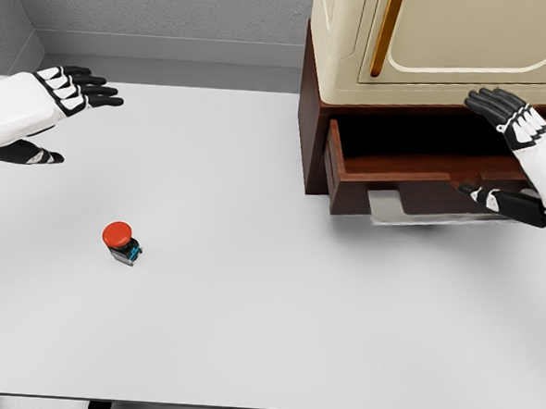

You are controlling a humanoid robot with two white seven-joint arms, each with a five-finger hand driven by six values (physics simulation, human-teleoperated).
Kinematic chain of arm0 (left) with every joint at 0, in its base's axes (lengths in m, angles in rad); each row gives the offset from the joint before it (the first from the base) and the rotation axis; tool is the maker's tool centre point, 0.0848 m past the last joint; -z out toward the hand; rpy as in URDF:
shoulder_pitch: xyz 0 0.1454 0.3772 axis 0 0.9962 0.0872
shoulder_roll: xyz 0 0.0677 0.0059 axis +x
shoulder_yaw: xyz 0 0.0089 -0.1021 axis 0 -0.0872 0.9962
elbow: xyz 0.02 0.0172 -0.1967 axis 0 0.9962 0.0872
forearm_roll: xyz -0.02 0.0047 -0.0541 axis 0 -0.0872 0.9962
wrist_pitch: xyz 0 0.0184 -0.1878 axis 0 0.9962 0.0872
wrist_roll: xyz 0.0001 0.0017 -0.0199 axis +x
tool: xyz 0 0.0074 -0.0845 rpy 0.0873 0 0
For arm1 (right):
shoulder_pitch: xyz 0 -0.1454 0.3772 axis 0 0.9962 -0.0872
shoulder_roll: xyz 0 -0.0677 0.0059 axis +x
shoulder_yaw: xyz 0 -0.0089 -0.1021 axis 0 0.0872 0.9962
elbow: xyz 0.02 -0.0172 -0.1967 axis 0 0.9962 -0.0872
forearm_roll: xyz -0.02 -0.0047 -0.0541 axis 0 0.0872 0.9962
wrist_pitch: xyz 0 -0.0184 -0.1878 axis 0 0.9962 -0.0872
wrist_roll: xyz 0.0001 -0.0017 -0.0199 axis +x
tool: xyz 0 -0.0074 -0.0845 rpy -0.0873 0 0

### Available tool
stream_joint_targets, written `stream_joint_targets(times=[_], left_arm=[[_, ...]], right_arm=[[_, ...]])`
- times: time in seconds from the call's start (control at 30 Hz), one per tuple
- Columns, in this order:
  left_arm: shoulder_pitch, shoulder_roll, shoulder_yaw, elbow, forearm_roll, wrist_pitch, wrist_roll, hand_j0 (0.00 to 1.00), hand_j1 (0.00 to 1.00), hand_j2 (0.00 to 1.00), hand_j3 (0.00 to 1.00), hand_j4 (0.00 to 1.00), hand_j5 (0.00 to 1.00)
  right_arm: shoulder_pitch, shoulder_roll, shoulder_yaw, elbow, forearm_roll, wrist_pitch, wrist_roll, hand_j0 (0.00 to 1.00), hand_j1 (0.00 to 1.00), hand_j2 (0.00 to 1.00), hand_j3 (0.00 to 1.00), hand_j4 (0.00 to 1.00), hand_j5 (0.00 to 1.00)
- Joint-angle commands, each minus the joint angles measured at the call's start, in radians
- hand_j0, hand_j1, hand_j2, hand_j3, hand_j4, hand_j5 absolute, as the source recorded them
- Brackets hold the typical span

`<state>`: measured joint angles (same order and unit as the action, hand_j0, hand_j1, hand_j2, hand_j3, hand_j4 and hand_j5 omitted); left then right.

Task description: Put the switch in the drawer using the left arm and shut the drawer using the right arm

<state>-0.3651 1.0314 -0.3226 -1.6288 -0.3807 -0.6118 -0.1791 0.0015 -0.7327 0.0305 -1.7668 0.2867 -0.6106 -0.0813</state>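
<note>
Toward the lower left of the white table [264,352] sits the switch [122,242], red button cap up, dark body with a blue patch below, upright and free of any contact. It stands in open tabletop, well apart from the drawer [414,167], so a reach from the left side looks unobstructed. Left hand [47,107] hangs above and behind it near the table's left edge, fingers spread and extended, thumb dropped below the palm, holding nothing; the wide span reads as a pre-grasp pose, not yet committed. Drawer is pulled out of the dark wooden cabinet [313,124], interior in shadow and apparently vacant, ready to receive the switch. A cream appliance [450,39] rests on the cabinet top. Right hand [516,164] hovers at the drawer's right end, fingers open, thumb low by the front panel, grasping nothing; likely staged there to push the front shut once the switch is in.
</note>
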Motion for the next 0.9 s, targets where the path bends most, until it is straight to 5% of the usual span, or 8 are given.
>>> stream_joint_targets(times=[0.0,0.2,0.87], left_arm=[[0.000,0.001,0.000,0.000,0.006,0.001,0.000,1.00,1.00,1.00,1.00,1.00,1.00],[0.002,0.007,0.000,-0.003,0.005,0.001,-0.016,1.00,1.00,1.00,1.00,1.00,1.00],[0.005,0.170,-0.190,-0.052,-0.032,0.001,-0.051,1.00,1.00,1.00,1.00,1.00,1.00]], right_arm=[[0.000,-0.001,-0.001,0.000,-0.008,0.000,-0.002,1.00,1.00,1.00,1.00,1.00,1.00],[0.009,-0.001,-0.020,0.000,-0.012,0.000,-0.005,1.00,1.00,1.00,1.00,1.00,1.00],[0.031,-0.002,-0.061,0.000,-0.046,0.000,-0.005,1.00,1.00,1.00,1.00,1.00,1.00]])
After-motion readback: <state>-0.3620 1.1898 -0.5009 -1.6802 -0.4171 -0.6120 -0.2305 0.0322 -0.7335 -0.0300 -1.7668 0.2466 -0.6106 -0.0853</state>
